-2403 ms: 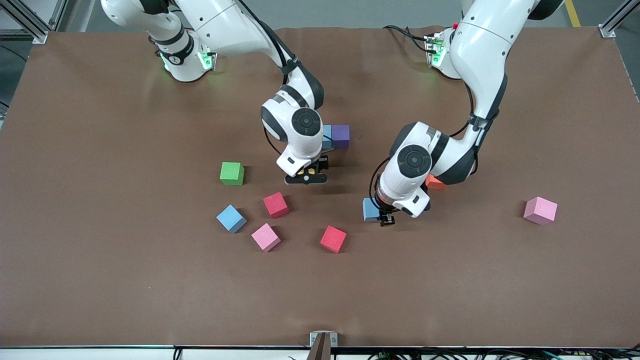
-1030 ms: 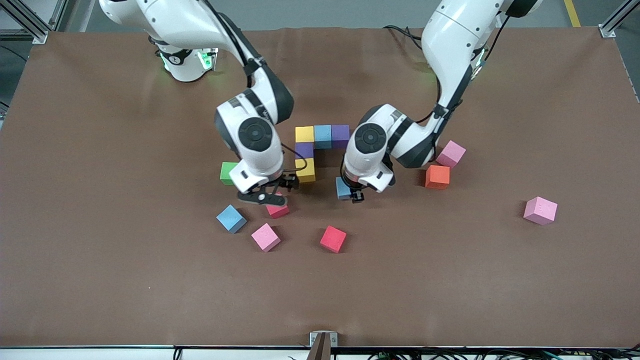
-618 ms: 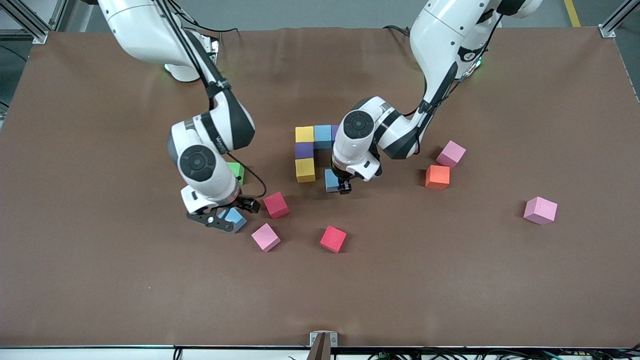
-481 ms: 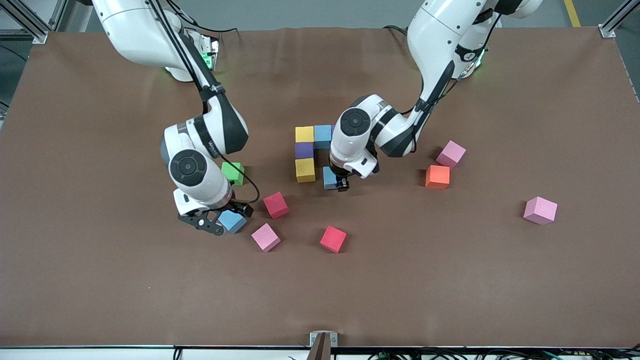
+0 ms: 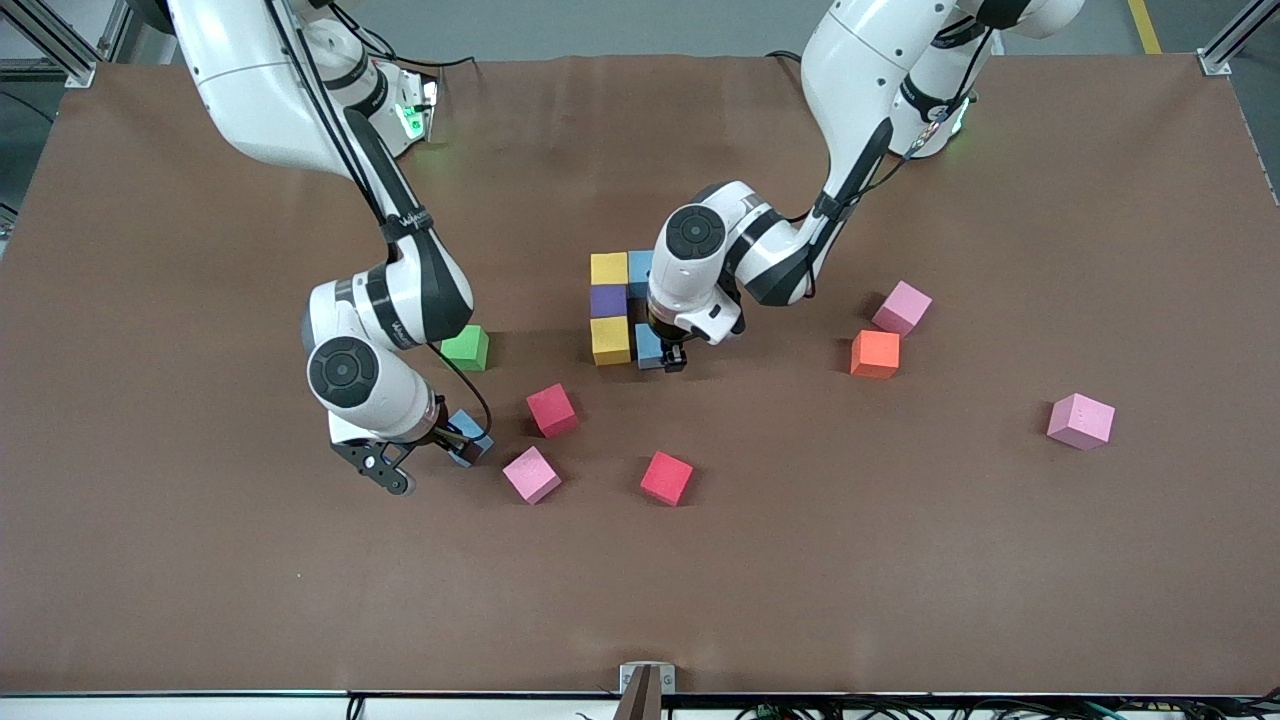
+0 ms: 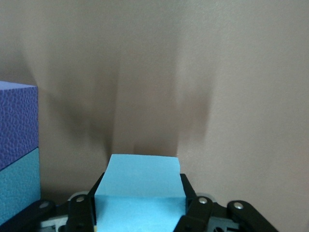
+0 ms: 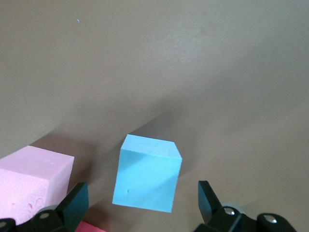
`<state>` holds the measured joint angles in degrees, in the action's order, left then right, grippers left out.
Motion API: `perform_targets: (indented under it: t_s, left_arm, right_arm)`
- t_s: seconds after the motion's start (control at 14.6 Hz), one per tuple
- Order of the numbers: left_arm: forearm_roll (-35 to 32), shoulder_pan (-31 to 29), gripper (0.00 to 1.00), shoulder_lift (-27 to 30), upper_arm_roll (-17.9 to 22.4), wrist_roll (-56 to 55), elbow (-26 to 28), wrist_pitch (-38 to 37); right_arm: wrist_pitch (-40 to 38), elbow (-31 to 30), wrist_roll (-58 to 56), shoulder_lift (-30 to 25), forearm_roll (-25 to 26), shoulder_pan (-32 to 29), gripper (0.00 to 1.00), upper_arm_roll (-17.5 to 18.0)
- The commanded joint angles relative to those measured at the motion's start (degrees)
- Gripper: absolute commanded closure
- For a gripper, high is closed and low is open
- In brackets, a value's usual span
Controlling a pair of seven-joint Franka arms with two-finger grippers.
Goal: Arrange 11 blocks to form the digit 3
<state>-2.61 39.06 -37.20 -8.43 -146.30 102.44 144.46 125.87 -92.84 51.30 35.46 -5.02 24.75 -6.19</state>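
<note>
Held blue block (image 5: 646, 346) at centre of frame, clamped between the fingers of the left pincer (image 5: 673, 358). Sits just beside the lower yellow block (image 5: 611, 340); can't tell if touching. Partial digit 3 (image 5: 610, 300) just above in the frame: upper yellow block (image 5: 609, 268) with another blue block (image 5: 639, 266) beside it, half hidden by the left arm, then purple block (image 5: 608, 300), then the lower yellow block, stacked as a touching column in the frame.

Lower in frame, toward the right arm's end: loose blue block (image 5: 470, 441) on the desk (image 5: 900, 560). Right pincer (image 5: 425, 456) over it, fingers spread wide, gripping nothing; gaps on both sides of the block in the right wrist view.

Scattered around:
- red block (image 5: 552, 409) and pink block (image 5: 531, 474) near the loose blue one
- second red block (image 5: 667, 478) lower centre
- green cube (image 5: 465, 347) partly under the right arm
- orange block (image 5: 875, 353) and second pink block (image 5: 902, 307) close together toward the left arm's end
- third pink block (image 5: 1080, 421) well apart, nearest that end
</note>
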Motion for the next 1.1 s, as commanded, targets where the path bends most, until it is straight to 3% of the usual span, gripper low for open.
perform_targets:
  t_s: [0.0, 0.62, 1.03]
  left_arm:
    - [-1.0, 0.6, 0.9, 0.2, 0.4, -1.3, 0.5, 1.1]
    - [-1.0, 1.5, 0.89, -0.5, 0.5, -1.4, 0.5, 1.9]
    - [-1.0, 1.9, 0.89, -0.6, 0.5, -1.4, 0.5, 1.9]
  right_arm:
    - [2.2, -0.2, 1.2, 1.0, -1.4, -1.0, 0.0, 1.0]
    - [5.6, -0.9, 2.1, 3.8, -1.3, -0.9, 0.01, 0.9]
    - [6.8, -3.1, 2.1, 3.8, -1.2, -0.2, 0.1, 0.9]
